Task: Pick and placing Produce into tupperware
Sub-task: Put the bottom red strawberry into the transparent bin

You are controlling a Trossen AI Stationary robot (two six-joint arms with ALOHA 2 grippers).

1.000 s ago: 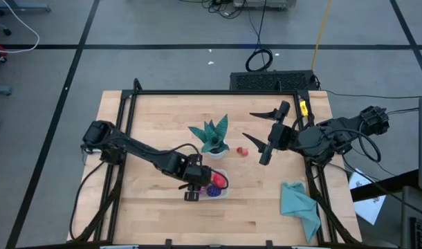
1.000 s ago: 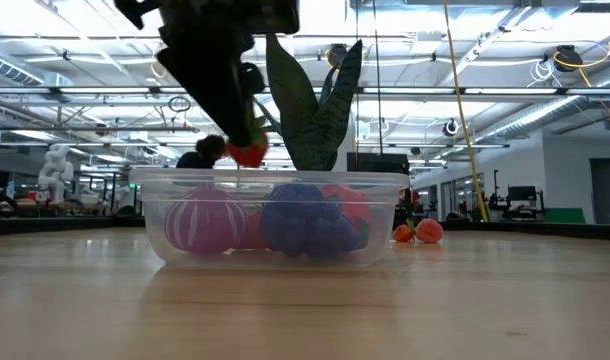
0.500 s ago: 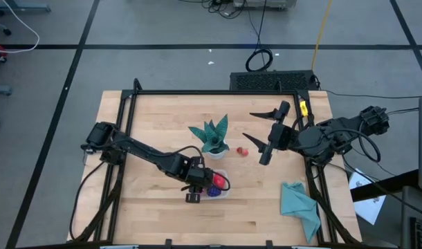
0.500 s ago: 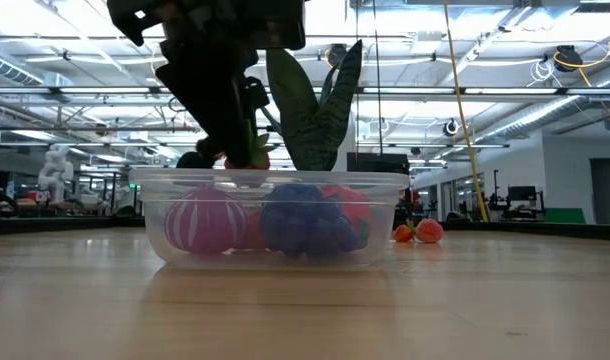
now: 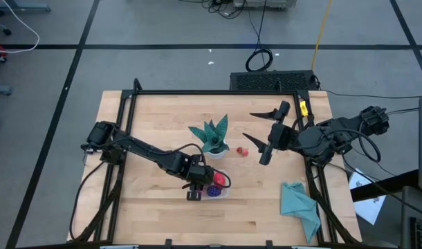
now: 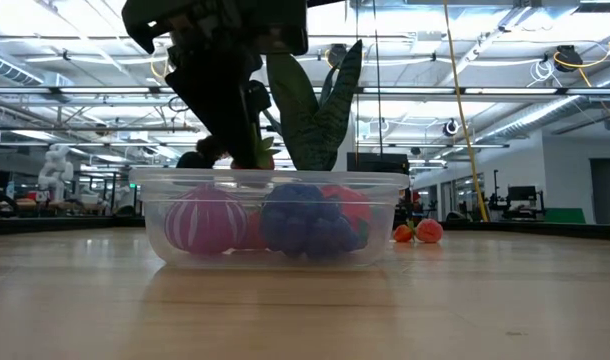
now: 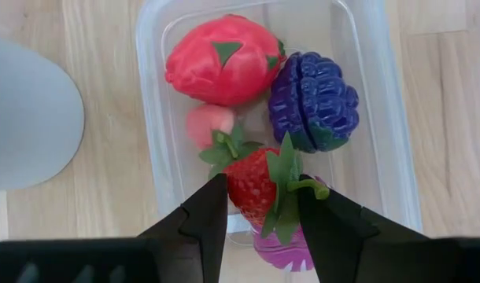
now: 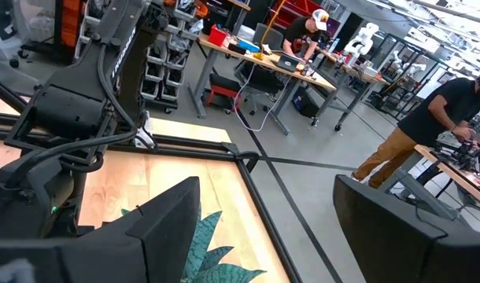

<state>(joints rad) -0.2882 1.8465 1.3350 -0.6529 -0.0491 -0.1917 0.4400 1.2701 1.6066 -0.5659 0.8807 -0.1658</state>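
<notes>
Over the tupperware (image 7: 389, 118) the left gripper (image 7: 260, 206) hangs with its fingers (image 7: 201, 216) pinched narrow on a red strawberry (image 7: 256, 185), carried stem-side out so it can go straight down into the box. Below it sit a larger red piece (image 7: 223, 67), a dark purple berry (image 7: 312, 101), a pale pink piece (image 7: 208, 123) and the pink-purple ball (image 7: 283, 240), so the box is nearly full. From table height the strawberry (image 6: 255, 158) shows right at the rim of the clear container (image 6: 270, 215), lower than a second ago, when it hung clearly above the edge; the left arm has come down and crept a touch nearer the teal spiky plant (image 5: 212, 136). Two small pieces of produce (image 5: 243, 150) lie on the tabletop (image 5: 156, 117) beside that plant, probably a strawberry pair, though they're too small to be sure. Right gripper (image 5: 261, 129) waits well apart near the tabletop's far right side, fingers spread wide and empty, unmoved, with the teal cloth (image 5: 299, 206) lying nearer the front edge
</notes>
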